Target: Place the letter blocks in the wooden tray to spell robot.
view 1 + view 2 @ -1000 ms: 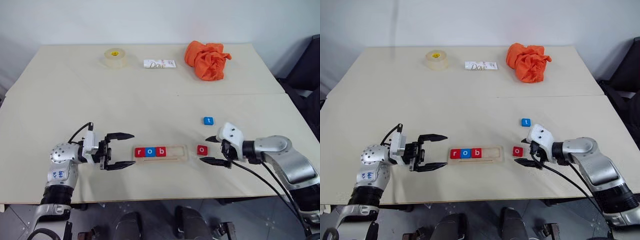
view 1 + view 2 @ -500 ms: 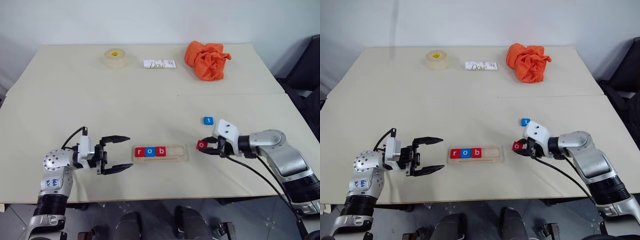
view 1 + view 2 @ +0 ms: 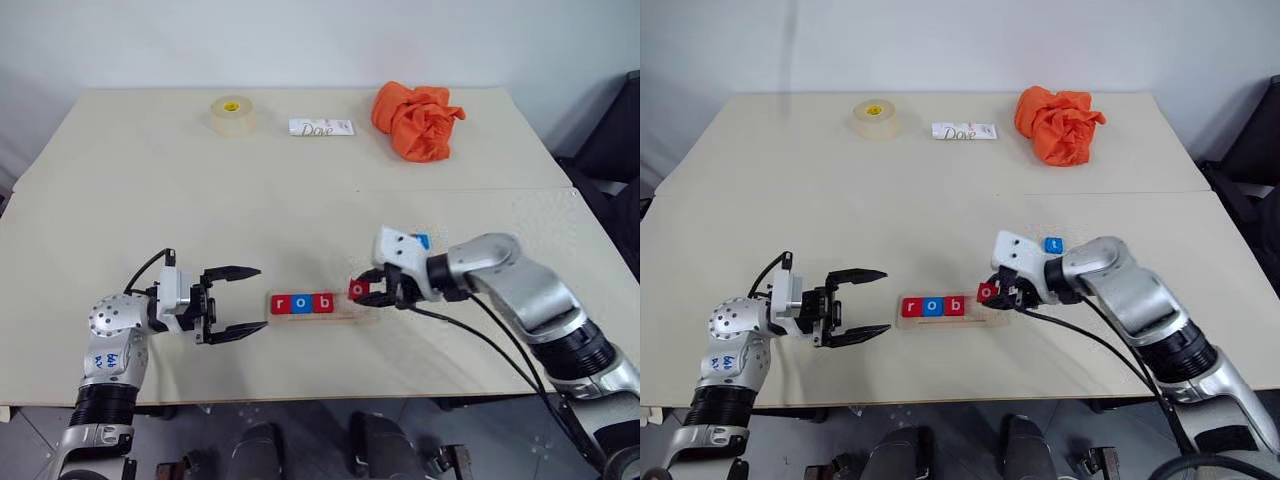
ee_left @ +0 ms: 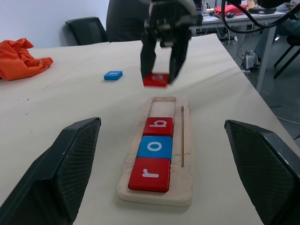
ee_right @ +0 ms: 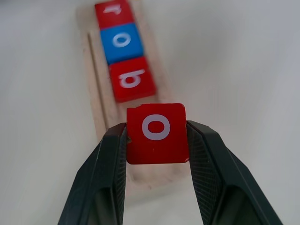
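A pale counter is seen carrying the wooden tray, with red r, blue o and red b seated at its left end. The right gripper has its jaws clamped on a red o block, seemingly over the tray's empty right end. The left gripper is held beside the tray, jaws apart. A blue t block lies nearby.

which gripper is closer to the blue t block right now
Right. The right gripper, holding the red o block, is just beside the blue t block; the open left gripper is beyond the wooden tray's far end.
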Robot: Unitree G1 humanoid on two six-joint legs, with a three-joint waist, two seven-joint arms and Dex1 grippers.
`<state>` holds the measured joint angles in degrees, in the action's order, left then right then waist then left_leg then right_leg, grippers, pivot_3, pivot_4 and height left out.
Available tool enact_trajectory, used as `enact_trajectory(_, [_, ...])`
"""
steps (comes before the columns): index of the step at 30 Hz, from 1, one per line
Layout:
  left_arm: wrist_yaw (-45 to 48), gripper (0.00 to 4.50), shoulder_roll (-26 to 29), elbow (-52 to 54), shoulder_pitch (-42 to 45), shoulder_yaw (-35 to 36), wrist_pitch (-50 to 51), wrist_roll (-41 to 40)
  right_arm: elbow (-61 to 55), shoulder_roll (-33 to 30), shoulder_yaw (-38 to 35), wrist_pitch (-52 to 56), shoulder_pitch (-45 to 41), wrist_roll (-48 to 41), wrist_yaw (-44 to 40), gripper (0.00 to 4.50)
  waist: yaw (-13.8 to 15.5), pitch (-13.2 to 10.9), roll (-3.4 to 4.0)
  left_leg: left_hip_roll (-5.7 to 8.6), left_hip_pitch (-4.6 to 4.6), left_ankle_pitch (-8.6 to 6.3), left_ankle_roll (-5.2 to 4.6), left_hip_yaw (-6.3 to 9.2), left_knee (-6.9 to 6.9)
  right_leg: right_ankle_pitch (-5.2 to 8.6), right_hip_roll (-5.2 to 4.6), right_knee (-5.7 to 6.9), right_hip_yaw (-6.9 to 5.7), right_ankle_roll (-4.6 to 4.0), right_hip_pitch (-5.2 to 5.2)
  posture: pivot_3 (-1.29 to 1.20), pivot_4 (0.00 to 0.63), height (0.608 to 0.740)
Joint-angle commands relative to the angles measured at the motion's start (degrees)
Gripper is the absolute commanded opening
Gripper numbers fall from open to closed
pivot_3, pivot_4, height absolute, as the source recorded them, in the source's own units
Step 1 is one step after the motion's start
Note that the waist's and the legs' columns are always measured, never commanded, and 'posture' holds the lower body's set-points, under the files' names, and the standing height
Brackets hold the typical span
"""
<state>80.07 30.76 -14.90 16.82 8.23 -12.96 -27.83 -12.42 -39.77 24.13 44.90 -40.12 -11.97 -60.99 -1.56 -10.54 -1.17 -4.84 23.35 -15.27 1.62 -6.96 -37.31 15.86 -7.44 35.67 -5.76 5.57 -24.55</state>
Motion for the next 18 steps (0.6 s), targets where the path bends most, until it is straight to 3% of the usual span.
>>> enact_trajectory(1, [-0.16,4.5,1.04,2.3,-1.73,1.56,-0.35,-1.51,-0.06,0.67,1.53,-1.89,-1.54,1.56,-0.63,1.45,-0.01,0.0,0.0,0.0,0.0,0.0,0.0,0.0,0.0,0.0,0.0,0.0,0.0,0.0,0.0,0.0,0.15,0.74])
enact_trajectory(18, [-3.1,4.5,2.38,7.5,-6.57,3.62,0.42,-2.0,9.24,5.42,6.11,-9.47,-4.17,7.55,-3.05,1.45,-0.05,0.0,0.0,-0.01,-0.02,0.0,0.01,0.0,0.01,0.0,0.01,0.04,0.0,0.0,-0.02,0.0,0.15,0.74])
